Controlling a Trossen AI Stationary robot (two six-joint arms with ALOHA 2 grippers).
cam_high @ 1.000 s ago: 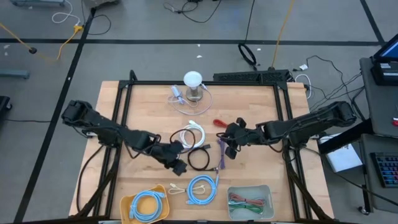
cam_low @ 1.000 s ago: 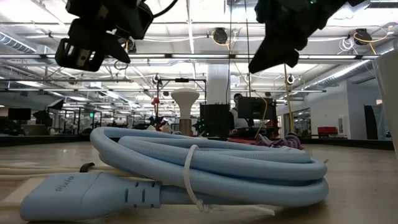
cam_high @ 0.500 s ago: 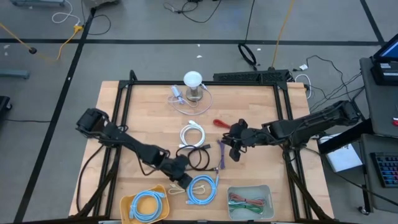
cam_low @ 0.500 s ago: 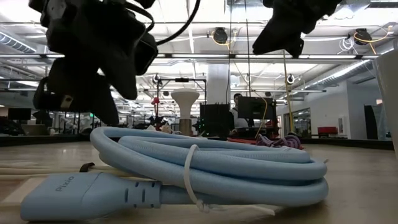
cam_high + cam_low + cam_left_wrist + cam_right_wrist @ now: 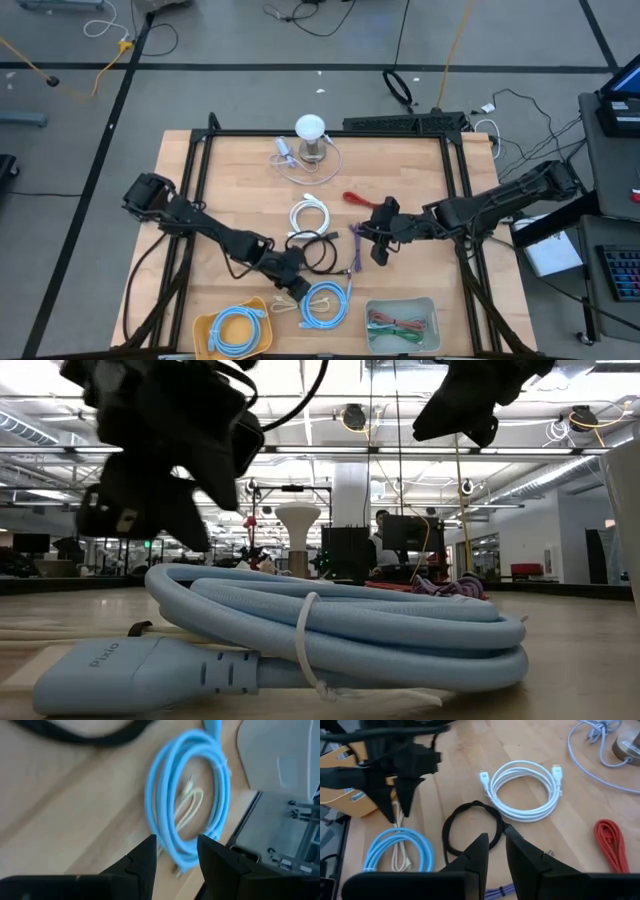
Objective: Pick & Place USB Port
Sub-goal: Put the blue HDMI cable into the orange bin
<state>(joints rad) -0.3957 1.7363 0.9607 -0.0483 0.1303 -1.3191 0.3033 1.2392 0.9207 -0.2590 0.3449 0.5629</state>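
- Left gripper (image 5: 290, 285) low over the front of the table, fingers parted with a clear gap and nothing between them, nose pointing at the light blue cable coil (image 5: 338, 305).
- Taking that coil as the USB piece to move (a guess, since several cables lie about): flat on the wood, just beside the yellow tray (image 5: 205, 325), not yet gripped.
- First worry: thin cream cable (image 5: 187, 810) tucked inside the blue loops, touching them. Closing here could pinch both and drag the wrong one along.
- Second worry: round, springy loops held by a tie. Grabbing only one strand risks tilting the coil or letting it slip out mid-lift.
- Third worry: the gap may be too narrow for the full bundle, so could land on top of the loops and shove them toward the table edge instead of straddling them.
- Fourth worry: black cable loop (image 5: 446, 832) close behind the left gripper. Swinging back carelessly might snag it.
- Right gripper (image 5: 380, 250) parked near the middle of the table, over the purple cable (image 5: 355, 250), fingers nearly together with a slim gap and empty.
- Fifth worry: both arms reaching toward the centre, not far apart. Lifting the coil up and across could bring the left wrist into the right arm's space.
- Last one: overshooting the drop, leaving the plug hanging over a tray rim.
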